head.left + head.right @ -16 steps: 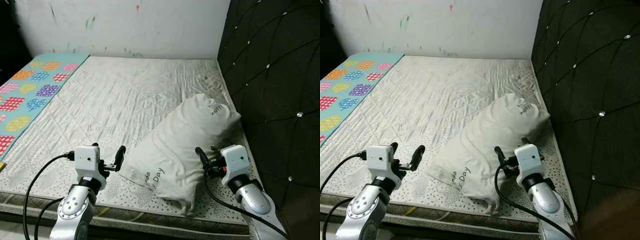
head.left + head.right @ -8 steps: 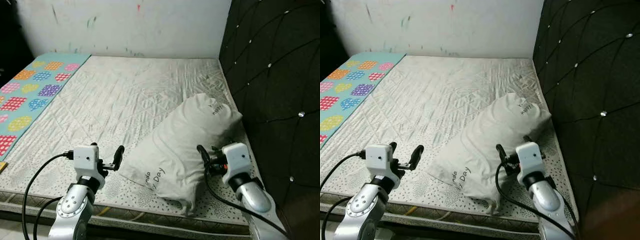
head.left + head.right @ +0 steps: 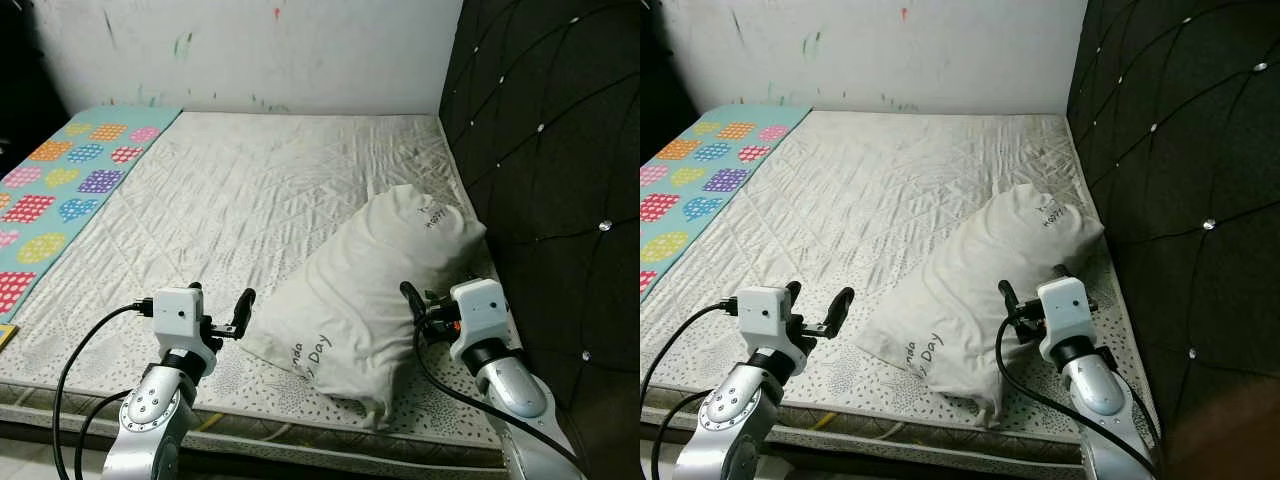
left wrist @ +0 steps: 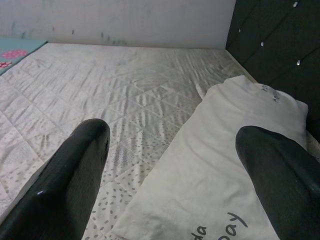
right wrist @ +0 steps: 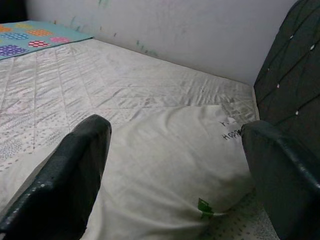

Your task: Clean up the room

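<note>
Lying slantwise on the right of the mattress (image 3: 230, 190), beside the dark headboard (image 3: 540, 150), the white pillow (image 3: 370, 285) is sitting between both grippers. Left gripper (image 3: 222, 318) is hovering spread wide just left of its near corner; right gripper (image 3: 422, 303) is gaping at its right side.

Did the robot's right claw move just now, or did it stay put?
Yes. The right gripper has slid a little to the robot's right along the big white pillow, towards the black padded headboard.
</note>
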{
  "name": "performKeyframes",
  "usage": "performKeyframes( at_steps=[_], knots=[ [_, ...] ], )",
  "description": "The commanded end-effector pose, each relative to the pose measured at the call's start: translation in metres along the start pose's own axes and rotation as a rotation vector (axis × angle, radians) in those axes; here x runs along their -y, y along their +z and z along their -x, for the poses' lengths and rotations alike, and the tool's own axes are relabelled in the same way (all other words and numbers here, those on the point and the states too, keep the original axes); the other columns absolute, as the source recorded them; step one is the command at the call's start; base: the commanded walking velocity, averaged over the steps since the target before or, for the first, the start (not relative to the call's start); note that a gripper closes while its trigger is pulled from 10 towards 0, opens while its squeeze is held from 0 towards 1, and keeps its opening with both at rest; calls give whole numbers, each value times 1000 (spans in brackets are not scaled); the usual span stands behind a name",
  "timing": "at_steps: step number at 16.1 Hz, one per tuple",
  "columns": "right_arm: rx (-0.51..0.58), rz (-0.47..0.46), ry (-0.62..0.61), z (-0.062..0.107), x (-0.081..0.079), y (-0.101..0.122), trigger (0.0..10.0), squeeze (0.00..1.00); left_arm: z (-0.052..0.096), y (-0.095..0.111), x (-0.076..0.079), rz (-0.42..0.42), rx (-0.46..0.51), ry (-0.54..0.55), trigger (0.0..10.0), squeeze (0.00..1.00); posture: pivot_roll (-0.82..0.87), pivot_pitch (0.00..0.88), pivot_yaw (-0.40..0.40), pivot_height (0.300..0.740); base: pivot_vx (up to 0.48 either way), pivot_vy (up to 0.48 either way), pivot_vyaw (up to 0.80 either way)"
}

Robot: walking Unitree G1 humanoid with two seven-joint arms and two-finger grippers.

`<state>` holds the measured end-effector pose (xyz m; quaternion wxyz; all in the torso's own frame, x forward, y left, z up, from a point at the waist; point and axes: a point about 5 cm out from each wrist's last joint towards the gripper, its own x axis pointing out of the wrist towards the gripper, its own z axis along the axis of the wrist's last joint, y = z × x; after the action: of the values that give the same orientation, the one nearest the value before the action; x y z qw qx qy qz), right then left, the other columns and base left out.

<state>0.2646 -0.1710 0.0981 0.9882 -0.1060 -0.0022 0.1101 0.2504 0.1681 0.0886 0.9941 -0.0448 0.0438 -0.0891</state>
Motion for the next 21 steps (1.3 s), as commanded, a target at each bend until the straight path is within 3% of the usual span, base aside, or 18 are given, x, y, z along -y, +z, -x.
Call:
performKeyframes(
  at_steps=[1, 12, 17, 21],
  knots=[
    [-14, -3, -21, 3, 5, -2, 10000, 0, -2, -2, -2, 6, -7, 3, 10000, 0, -254, 0, 80, 740, 0, 0, 0],
    [-54, -34, -24, -1, -11, -7, 10000, 0, -1, 1, -10, -33, 2, 35, 10000, 0, -173, 0, 69, 740, 0, 0, 0],
    [-73, -47, -59, -11, -2, -7, 10000, 0, -2, 1, -9, -25, 7, 42, 10000, 0, -158, 0, 44, 740, 0, 0, 0],
    [-73, -25, -51, -9, -4, -8, 10000, 0, -3, 1, -7, -20, 11, 46, 10000, 0, -157, 0, 32, 740, 0, 0, -141]
  ],
)
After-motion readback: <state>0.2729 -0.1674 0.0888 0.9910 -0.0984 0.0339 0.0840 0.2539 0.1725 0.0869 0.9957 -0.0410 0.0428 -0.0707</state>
